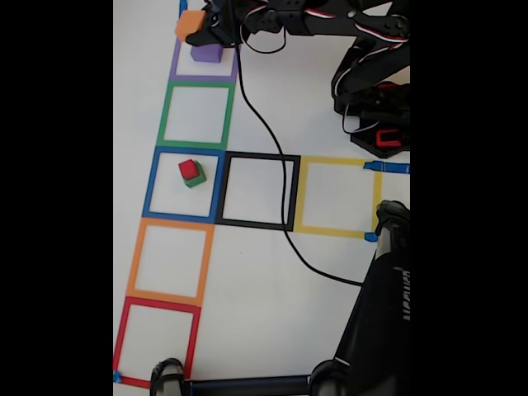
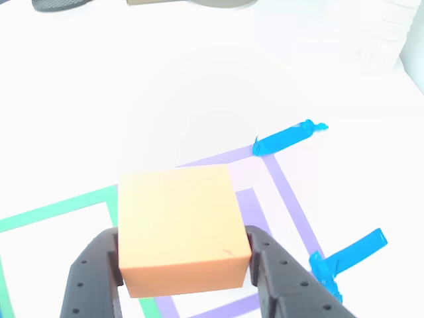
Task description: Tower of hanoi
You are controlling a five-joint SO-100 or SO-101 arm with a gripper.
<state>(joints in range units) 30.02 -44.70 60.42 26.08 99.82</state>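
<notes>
In the fixed view the orange cube [image 1: 190, 24] hangs at the top left, held in my gripper [image 1: 196, 31], just above and left of the purple cube [image 1: 206, 54] that rests in the purple tape square. The red cube [image 1: 189, 169] sits on top of the green cube [image 1: 195, 178] inside the blue tape square. The other view looks down my fingers: the orange cube [image 2: 180, 228] is squeezed between the two black fingers [image 2: 93, 271], so my gripper [image 2: 182, 265] is shut on it, above the purple tape outline [image 2: 285, 192].
Tape squares in green [image 1: 196, 114], black [image 1: 258, 191], yellow [image 1: 337, 196], orange [image 1: 169, 261] and red [image 1: 157, 340] lie on the white table. A black cable [image 1: 272, 157] runs across the black square. The arm's base [image 1: 375, 91] stands top right; a dark stand [image 1: 379, 313] fills the lower right.
</notes>
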